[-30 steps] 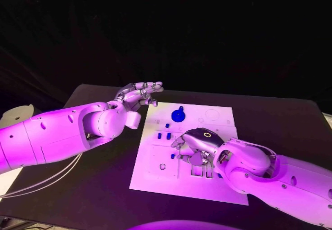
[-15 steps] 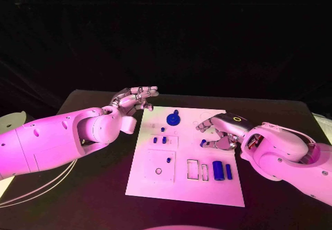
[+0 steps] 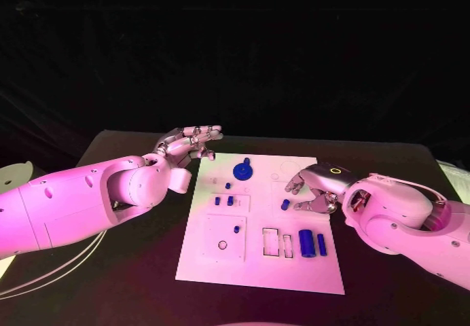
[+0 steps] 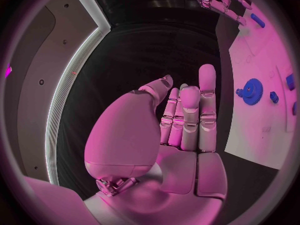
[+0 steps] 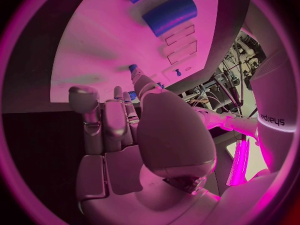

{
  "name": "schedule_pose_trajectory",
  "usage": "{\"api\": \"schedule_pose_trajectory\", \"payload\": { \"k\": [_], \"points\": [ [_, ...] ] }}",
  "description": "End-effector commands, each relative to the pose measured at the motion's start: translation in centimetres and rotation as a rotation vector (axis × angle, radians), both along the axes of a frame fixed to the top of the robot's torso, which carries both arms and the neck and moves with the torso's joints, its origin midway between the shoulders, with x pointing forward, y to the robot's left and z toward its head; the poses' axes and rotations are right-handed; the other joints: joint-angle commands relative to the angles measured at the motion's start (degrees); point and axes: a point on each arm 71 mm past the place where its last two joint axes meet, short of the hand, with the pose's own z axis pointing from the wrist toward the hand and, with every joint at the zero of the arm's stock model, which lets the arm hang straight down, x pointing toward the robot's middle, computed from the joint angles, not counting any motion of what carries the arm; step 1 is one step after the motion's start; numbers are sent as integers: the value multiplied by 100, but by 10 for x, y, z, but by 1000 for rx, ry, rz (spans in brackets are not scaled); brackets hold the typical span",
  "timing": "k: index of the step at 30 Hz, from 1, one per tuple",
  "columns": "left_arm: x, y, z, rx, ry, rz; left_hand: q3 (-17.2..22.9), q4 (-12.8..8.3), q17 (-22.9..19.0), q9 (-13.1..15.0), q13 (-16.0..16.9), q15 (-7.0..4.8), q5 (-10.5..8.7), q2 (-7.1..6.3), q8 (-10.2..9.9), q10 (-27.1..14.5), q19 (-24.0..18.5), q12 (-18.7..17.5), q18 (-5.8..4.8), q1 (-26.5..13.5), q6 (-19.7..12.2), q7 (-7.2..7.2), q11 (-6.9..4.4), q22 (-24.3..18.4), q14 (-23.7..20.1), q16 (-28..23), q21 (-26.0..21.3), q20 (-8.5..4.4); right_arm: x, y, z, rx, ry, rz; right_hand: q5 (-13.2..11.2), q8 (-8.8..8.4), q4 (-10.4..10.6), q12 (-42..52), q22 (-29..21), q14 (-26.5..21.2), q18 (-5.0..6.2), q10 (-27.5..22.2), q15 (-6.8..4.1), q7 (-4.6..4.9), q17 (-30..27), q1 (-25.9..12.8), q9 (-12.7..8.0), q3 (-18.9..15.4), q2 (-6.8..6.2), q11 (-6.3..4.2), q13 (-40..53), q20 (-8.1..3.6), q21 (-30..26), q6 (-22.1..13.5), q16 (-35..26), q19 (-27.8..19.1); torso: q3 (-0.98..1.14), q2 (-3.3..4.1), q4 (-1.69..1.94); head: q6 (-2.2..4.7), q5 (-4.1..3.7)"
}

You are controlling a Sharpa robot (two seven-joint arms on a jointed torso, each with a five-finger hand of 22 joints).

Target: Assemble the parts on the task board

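The white task board (image 3: 257,272) lies in the middle of the black table. A blue gear (image 3: 244,168) sits near its far edge, and small blue pegs (image 3: 224,201) stand below it. Two blue cylinders (image 3: 314,242) lie side by side near the board's right edge, also seen in the right wrist view (image 5: 169,15). My right hand (image 3: 314,190) hovers over the board's right side with its fingers apart and nothing in it. A small blue peg (image 3: 285,203) stands just beside its fingertips (image 5: 132,67). My left hand (image 3: 191,141) is held up off the board's far left corner, empty, fingers apart (image 4: 187,115).
Rectangular slots (image 3: 277,242) and a round hole (image 3: 222,244) mark the board's near half. Bare black table (image 3: 128,272) lies on both sides of the board. A pale object (image 3: 12,173) sits at the table's left edge.
My right hand has lifted off the board's near slots and drawn back to the right, uncovering the two blue cylinders. The left hand has barely moved. The camera has shifted.
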Motion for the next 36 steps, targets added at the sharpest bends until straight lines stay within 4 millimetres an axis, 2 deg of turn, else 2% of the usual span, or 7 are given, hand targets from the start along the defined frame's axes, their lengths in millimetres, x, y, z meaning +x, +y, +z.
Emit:
{"api": "schedule_pose_trajectory", "payload": {
  "k": [1,5,12,20,27,36],
  "points": [
    [0,-3,1,-7,-10,-24,9,-28,-9,-5,-9,14,35,39,-4,-41,-12,22,60,-4,-18,26,-16,-5,-44,37,-33,-17,-1,5,-4,-43,8,22,-27,28,52,49,35,194,26,135,50,1,-14,41,9,29,85,-5,0,40,15,118,-23,53,1,6,8,1,-2],
    [-1,-3,1,-6,-8,-25,9,-27,-8,-4,-8,15,34,42,-1,-39,-12,29,60,-7,-14,26,-17,-6,-45,40,-34,-16,-2,10,-7,-39,18,40,-24,41,91,75,59,197,24,274,76,5,-16,62,9,96,143,-3,-11,68,31,247,-14,75,0,7,7,2,7],
    [-1,-4,0,-7,-5,-30,9,-27,-8,-4,-8,15,34,44,0,-38,-12,33,60,-10,-13,26,-17,-6,-45,42,-35,-16,-3,16,-10,-35,34,59,-24,41,131,70,80,202,25,383,75,2,-8,79,7,166,170,-10,-18,77,46,360,4,92,-5,5,3,-13,11],
    [-1,-4,0,-7,-3,-32,9,-27,-8,-4,-8,15,34,44,0,-38,-12,33,60,-10,-13,26,-17,-6,-45,42,-35,-16,-1,20,-13,-37,43,67,-23,59,180,63,165,220,17,556,48,-11,57,105,17,278,212,-38,-18,64,109,542,79,133,3,7,-1,-24,15],
    [-1,-4,0,-6,-1,-33,9,-27,-8,-4,-8,15,34,44,0,-38,-12,33,60,-10,-13,26,-17,-6,-45,42,-35,-16,3,20,-15,-39,20,44,-35,87,173,52,326,242,-10,807,8,-7,184,254,40,572,405,-62,-12,19,234,754,209,203,-1,4,8,-30,8],
    [-1,-3,0,-6,0,-32,9,-27,-8,-4,-8,15,34,44,0,-38,-12,33,60,-10,-13,26,-17,-6,-45,42,-35,-16,4,22,-12,-4,-24,50,-34,162,91,69,496,258,-39,1098,-5,-10,316,339,92,787,464,-87,5,-2,365,967,343,267,0,1,4,-33,17]
  ]
}}
